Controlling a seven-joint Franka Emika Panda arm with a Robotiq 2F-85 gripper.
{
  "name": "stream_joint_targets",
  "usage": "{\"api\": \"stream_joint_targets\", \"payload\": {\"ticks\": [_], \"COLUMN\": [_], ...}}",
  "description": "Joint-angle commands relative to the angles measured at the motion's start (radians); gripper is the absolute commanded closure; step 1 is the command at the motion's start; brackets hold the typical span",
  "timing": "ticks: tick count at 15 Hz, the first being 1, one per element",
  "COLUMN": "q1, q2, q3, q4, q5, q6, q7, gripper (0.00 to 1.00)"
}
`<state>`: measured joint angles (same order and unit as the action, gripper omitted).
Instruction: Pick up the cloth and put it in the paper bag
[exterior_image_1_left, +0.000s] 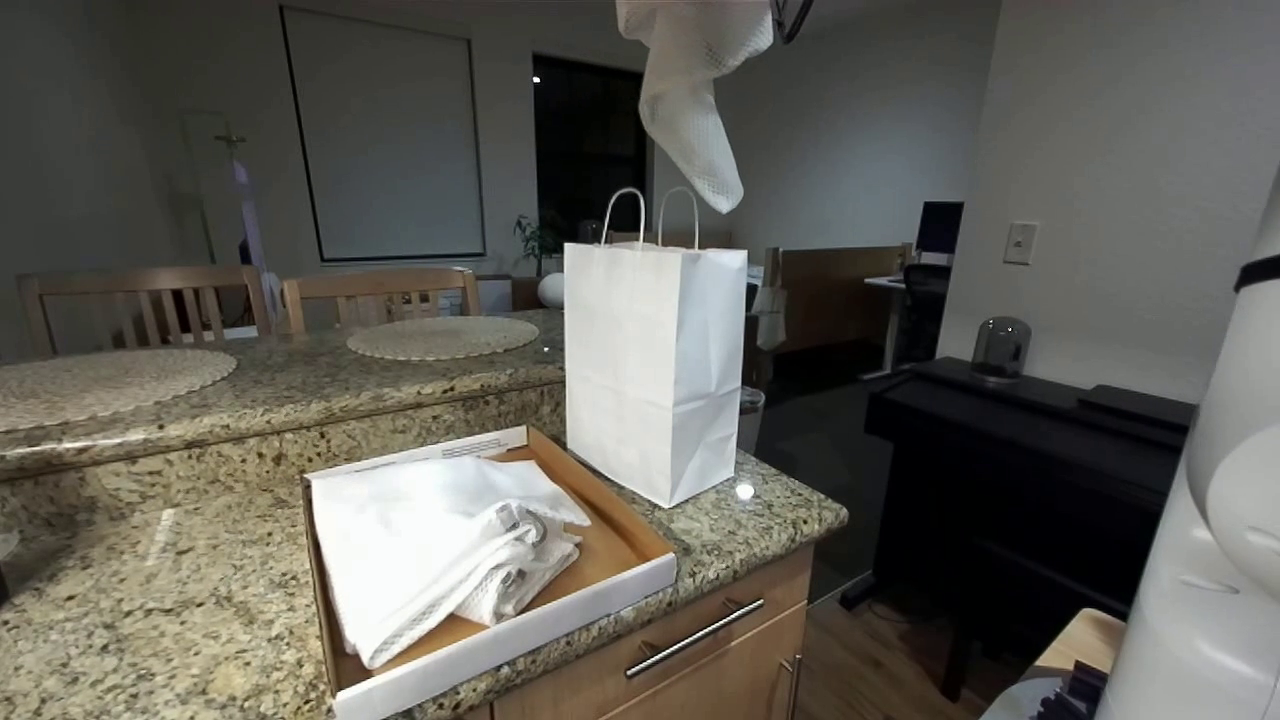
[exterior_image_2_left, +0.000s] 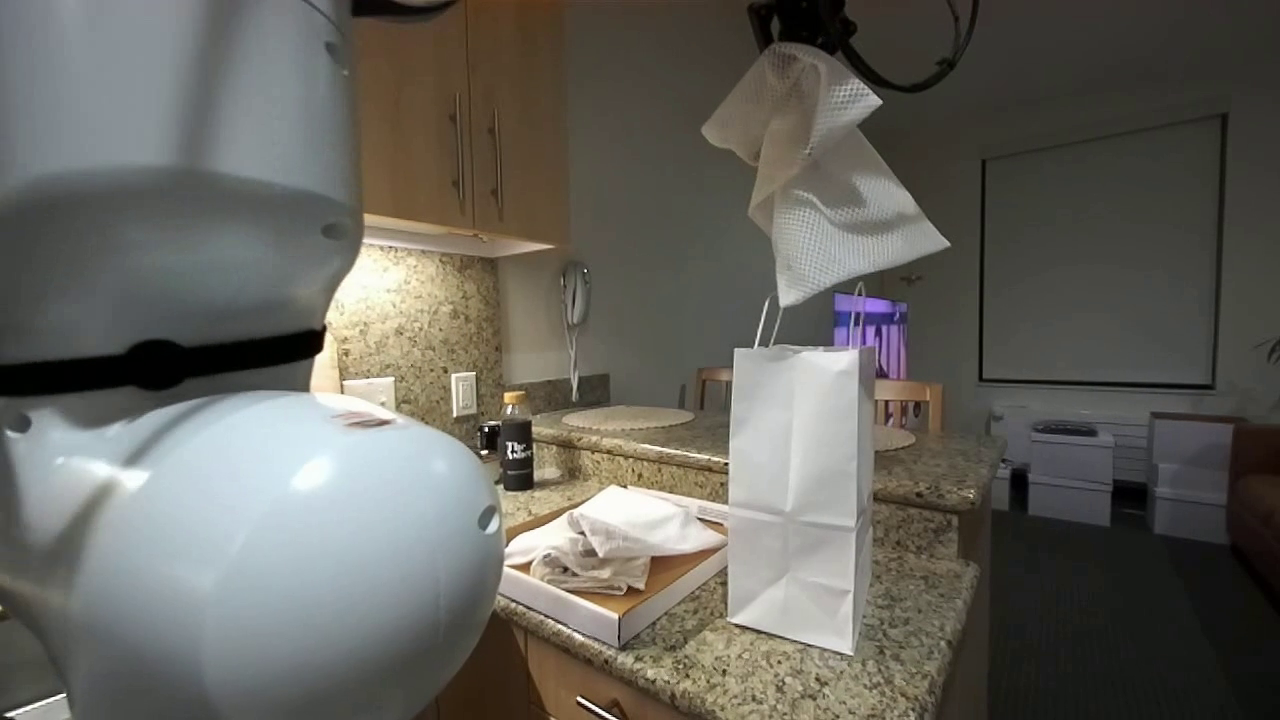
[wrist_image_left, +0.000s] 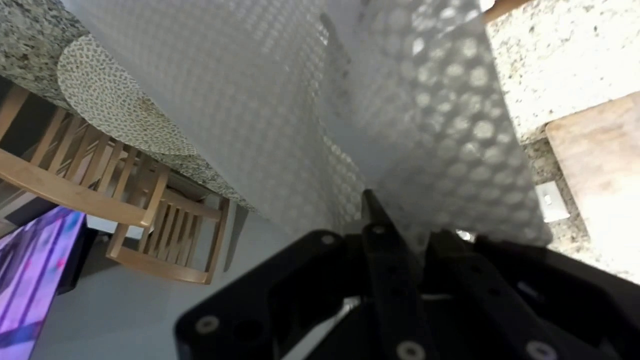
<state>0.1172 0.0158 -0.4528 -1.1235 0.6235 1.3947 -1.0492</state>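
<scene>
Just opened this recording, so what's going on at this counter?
A robot's gripper is holding a white, textured cloth up in the air. The cloth hangs loosely, its lower end above the rim of an upright white paper bag, so it isn't inside yet. Whether it touches the bag's handles isn't clear. The bag stands on a granite counter, beside a shallow cardboard tray with more white fabric in it.

Two handles (exterior_image_1_left: 627, 190) (upright loops) flank the way into the paper bag (exterior_image_1_left: 655, 370).
</scene>
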Motion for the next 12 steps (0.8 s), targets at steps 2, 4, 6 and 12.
{"api": "stream_joint_targets", "payload": {"ticks": [2, 4, 6, 12], "q1": [-0.052, -0.070, -0.202, -0.280], "q2": [0.214, 0.254, 0.265, 0.371], "q3": [-0.027, -0.019, 0.177, 0.263], "q4": [0.301, 0.378, 0.417, 0.533], "q5": [0.053, 0.057, -0.011, -0.001], "q6": [-0.160, -0.209, -0.213, -0.317], "q7": [-0.174, -0.225, -0.251, -0.401], "gripper": [0.92, 0.92, 0.92, 0.92]}}
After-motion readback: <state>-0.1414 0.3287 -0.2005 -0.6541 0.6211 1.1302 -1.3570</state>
